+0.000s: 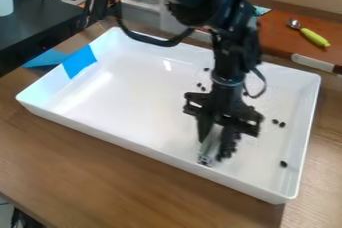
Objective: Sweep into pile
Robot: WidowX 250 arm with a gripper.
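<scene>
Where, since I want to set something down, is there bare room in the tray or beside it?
Bare: the picture-left half of the white tray, between the blue tape on its wall and the tool; also the wooden table along the tray's near wall. Crowded: the right half, with the tool, its pale bar and scattered dark bits.

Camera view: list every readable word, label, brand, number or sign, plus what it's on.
None readable.
White tray: no lettering seen.
Blue tape on the tray: no lettering seen.
Gray bar in the gripper: dark marks at its lower end, too small to tell if text.
Green-handled tool: no lettering I can make out.
</scene>
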